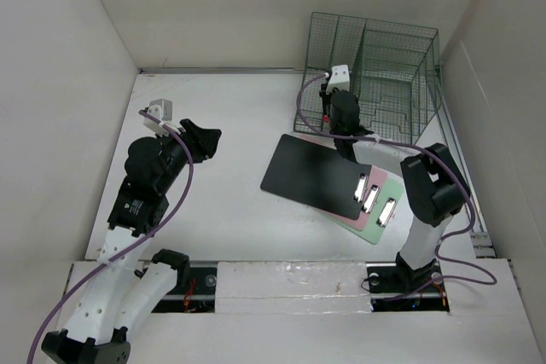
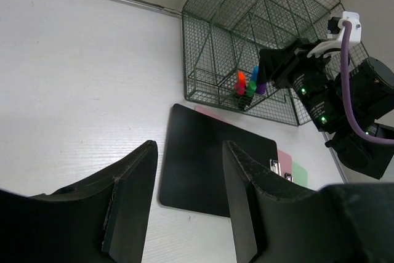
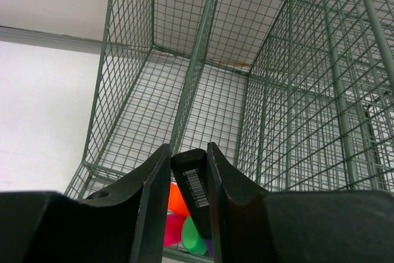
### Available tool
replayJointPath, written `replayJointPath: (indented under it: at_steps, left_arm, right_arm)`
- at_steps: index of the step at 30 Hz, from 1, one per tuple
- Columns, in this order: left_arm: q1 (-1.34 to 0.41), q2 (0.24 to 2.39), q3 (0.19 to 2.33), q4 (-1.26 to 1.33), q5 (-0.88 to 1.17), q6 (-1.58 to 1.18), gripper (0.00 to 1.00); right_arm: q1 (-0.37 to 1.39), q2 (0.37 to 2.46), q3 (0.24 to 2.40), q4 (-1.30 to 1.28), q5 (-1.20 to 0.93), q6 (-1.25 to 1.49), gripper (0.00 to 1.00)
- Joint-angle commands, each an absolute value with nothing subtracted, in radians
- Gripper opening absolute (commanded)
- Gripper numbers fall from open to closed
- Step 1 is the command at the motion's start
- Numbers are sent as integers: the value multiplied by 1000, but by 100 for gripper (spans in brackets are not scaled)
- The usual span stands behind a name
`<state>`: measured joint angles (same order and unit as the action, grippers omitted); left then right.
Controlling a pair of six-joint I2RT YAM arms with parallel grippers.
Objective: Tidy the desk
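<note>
Enclosure floor is a large flat matte white tabletop (image 1: 230,125). Boxed in by a plain white left wall (image 1: 60,83), plain white back wall (image 1: 256,6) and plain white right wall (image 1: 512,108). A thin grey metal strip (image 1: 222,69) runs along the back wall's foot. A rough white padded ledge (image 1: 281,283) lines the near edge. Light is even and diffuse, with soft shadows.

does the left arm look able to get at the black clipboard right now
Probably yes. The left fingers are open and empty, and only bare desk lies between them and the black clipboard. The right fingers hold a marker at the rack, beyond the clipboard's far edge.
</note>
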<state>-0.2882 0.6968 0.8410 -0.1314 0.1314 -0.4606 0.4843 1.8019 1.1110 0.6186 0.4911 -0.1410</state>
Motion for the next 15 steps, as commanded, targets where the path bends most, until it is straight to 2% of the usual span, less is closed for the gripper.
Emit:
replayJointPath:
  at_steps: [1, 6, 11, 15]
  left_arm:
    - [-293, 678, 844, -94, 137, -449, 43]
    - [-293, 680, 845, -94, 137, -449, 43]
    - [-293, 687, 848, -94, 137, -449, 43]
    - [-293, 692, 847, -92, 140, -449, 43]
  right_arm:
    - [486, 1827, 1178, 603, 535, -136, 1]
    - [486, 1852, 1206, 572, 560, -146, 2]
    - [486, 1829, 1193, 537, 586, -109, 11]
    - [486, 1824, 1230, 382, 612, -52, 15]
